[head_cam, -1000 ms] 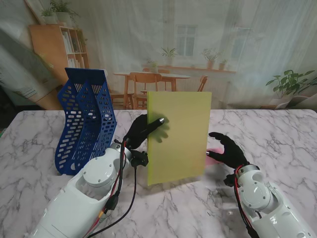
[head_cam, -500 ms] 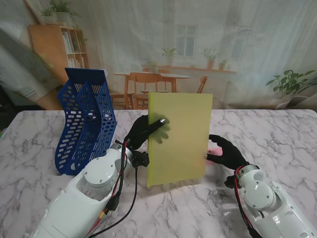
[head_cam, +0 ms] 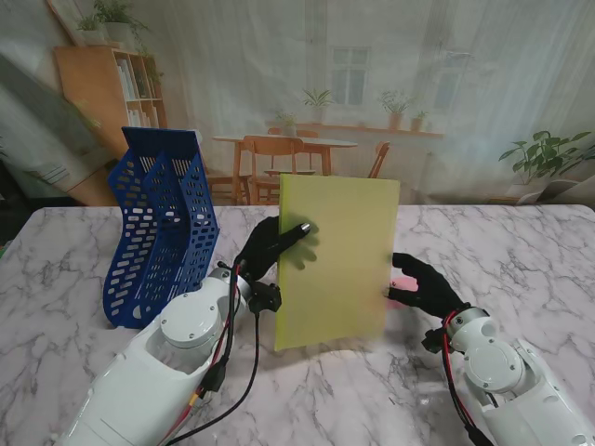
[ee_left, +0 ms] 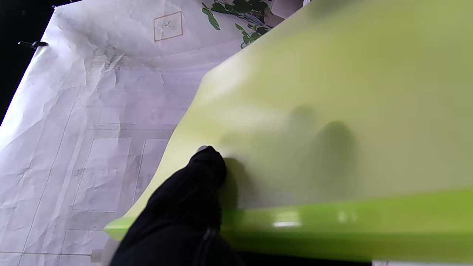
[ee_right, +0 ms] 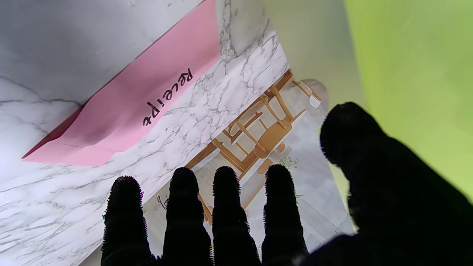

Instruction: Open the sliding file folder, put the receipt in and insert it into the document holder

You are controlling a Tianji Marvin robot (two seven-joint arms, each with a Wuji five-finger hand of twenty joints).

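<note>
Left robot hand [head_cam: 271, 246] pinching green folder [head_cam: 337, 260] upright at one edge; right robot hand [head_cam: 423, 283] empty, fingers spread, over pink receipt [ee_right: 140, 99] on desk [head_cam: 521, 251]. Risks: folder swinging or slipping, thin receipt sliding away

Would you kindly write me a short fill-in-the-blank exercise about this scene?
1. The left robot hand holds the folder, which is ____ in colour.
2. The pink slip on the table reads ____.
3. The blue holder stands to the folder's ____.
4. The right robot hand holds ____.

Missing words: green; Receipt; left; nothing
</note>
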